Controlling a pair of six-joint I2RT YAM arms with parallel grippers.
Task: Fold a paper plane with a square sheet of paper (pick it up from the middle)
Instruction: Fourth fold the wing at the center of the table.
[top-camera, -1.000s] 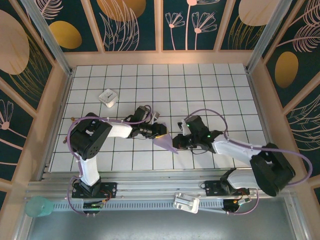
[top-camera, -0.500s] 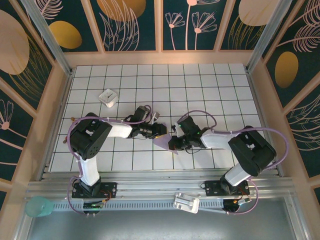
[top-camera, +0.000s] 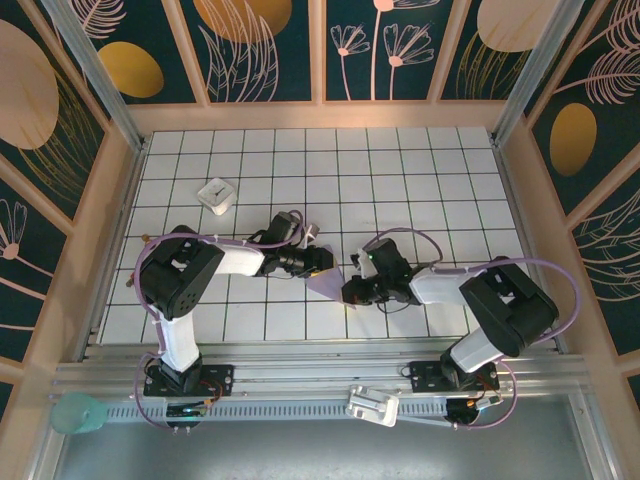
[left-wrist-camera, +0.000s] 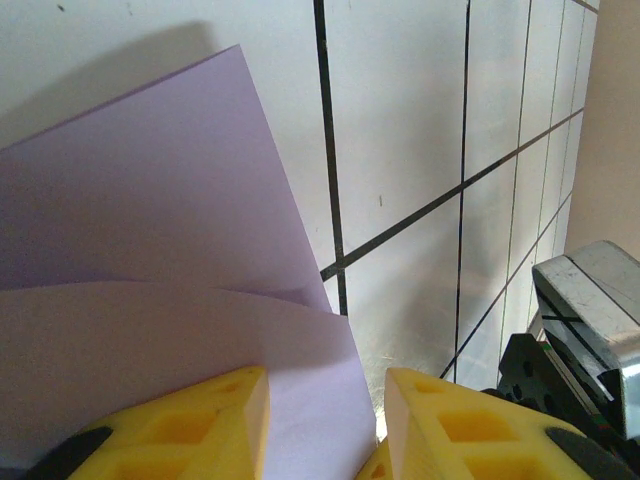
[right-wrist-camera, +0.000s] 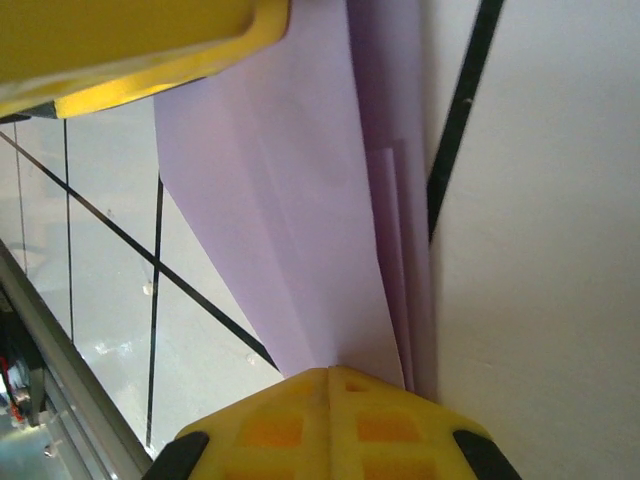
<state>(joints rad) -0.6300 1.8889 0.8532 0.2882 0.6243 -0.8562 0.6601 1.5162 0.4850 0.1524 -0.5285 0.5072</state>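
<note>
The square sheet of paper (top-camera: 330, 283) is lavender and partly folded into layers, lying on the tiled floor between my two grippers. In the left wrist view the sheet of paper (left-wrist-camera: 150, 250) runs under and between the yellow fingers of my left gripper (left-wrist-camera: 325, 385), whose jaws stand apart. My left gripper (top-camera: 322, 262) sits at the sheet's upper left end. At the sheet's right end, my right gripper (top-camera: 352, 291) is shut. In the right wrist view the folded layers (right-wrist-camera: 290, 200) converge into the closed tips of my right gripper (right-wrist-camera: 330, 372). The paper plane's finished shape is not visible.
A small white block with a dark mark (top-camera: 216, 194) sits at the back left of the white tiled floor (top-camera: 420, 180). Wooden walls with patterned panels (top-camera: 320, 60) enclose it. A metal rail (top-camera: 300, 375) runs along the near edge. The right arm's wrist (left-wrist-camera: 590, 340) lies close beside my left fingers.
The right arm has folded its elbow inward and its gripper has shifted slightly toward the near edge along the paper. The left arm has stayed in place.
</note>
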